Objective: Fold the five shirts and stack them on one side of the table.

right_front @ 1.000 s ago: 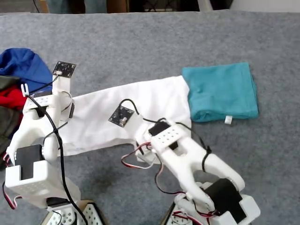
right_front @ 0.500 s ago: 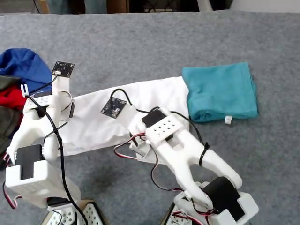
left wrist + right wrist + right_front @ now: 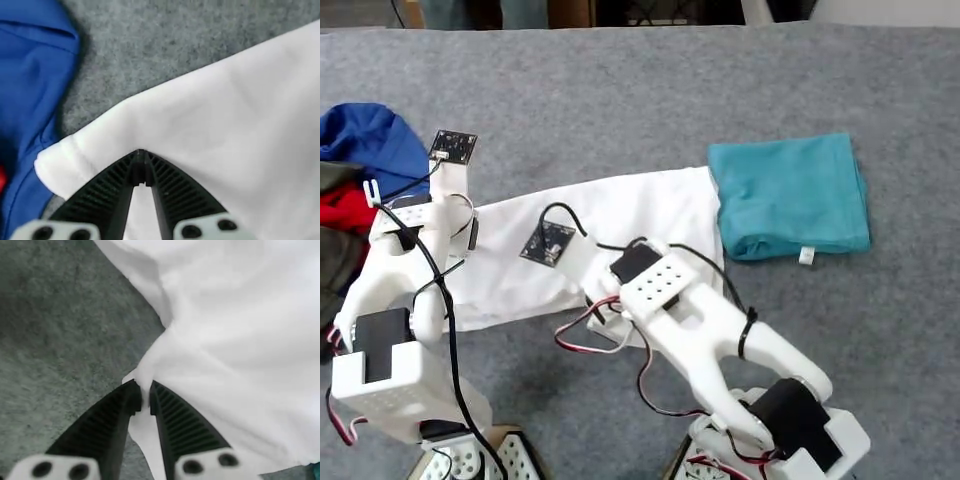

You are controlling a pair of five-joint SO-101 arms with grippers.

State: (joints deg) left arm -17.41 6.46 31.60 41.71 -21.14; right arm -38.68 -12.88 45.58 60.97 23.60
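1. Left arm pose: my left arm stands at the end of the white shirt that lies toward the heap of unfolded clothes, with its forearm reaching over that end. My left gripper has its ribbed black fingers drawn together to a point. They are shut on flat cloth near the shirt's corner.
2. Right arm pose: my right arm leans low across the white shirt's near long edge, about halfway along it. My right gripper is clamped on a bunched piece of the hem, and white cloth shows between its fingers.
3. Task item: the white shirt lies spread as a long slanting band on the counter. Its other end meets the folded teal shirt. I cannot tell whether the two overlap.
4. Edges and room:
   - A broad stretch of bare counter lies beyond the white shirt's far long edge.
   - Along its near edge the arm bases and their cables take up the space.
   - Past the corner near my left gripper sits the heap: a blue shirt, a red garment and a dark garment.
   - The white shirt's corner touches the blue shirt; counter separates them only farther back.
5. Materials:
   - The counter covering is grey, felt-like and matte.
   - The white shirt is smooth, thin knit, creased where my right gripper holds it.
   - The teal shirt is a thick rectangular fold with a small white tag at its near edge.
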